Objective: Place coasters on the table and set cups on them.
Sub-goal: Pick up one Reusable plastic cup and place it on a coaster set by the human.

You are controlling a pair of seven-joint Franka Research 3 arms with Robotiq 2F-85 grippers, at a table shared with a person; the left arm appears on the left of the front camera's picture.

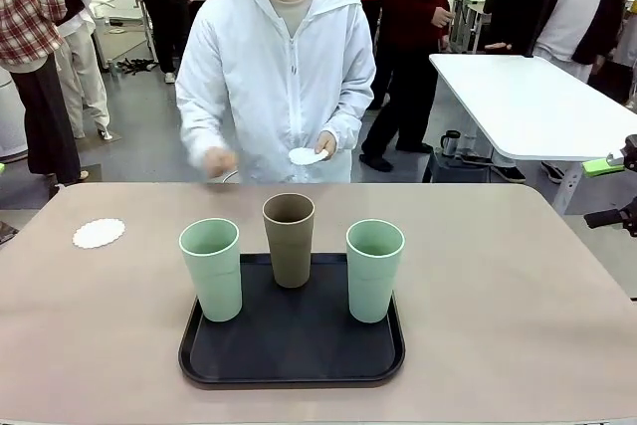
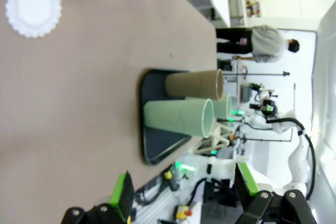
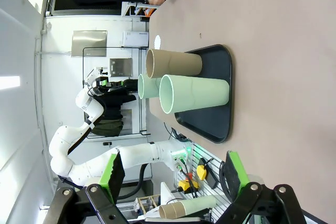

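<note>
Left gripper (image 2: 185, 187): mine, jaws spread wide with nothing between them, hanging over the near left of the table (image 1: 498, 325).
Right gripper (image 3: 173, 174): also spread and empty (so either arm is free to work).
Tray (image 1: 289, 370): black, in the near middle of the table, with all three cups upright on it.
Left mint cup (image 1: 210, 268): on the tray's left side, the cup closest to the laid coaster and my pick.
Right mint cup (image 1: 374, 269): on the tray's right side, apart from the others.
Brown cup (image 1: 289, 239): at the tray's far edge, between the two mint ones.
Laid coaster (image 1: 99, 233): flat and bare on the table, well left of the tray.
Hand (image 1: 323, 144): the person's, beyond the far edge, holding a second coaster (image 1: 306, 156).
Step, as I judge it: coasters are being set out, and one is ready for a cup.
Doing it well: I should close across the left mint cup's middle and lift straight up to clear the tray's rim. Then I carry it upright and lower it onto the disc's centre without nudging it (thin, so it probably skids). I should also keep clear of the person's side.
</note>
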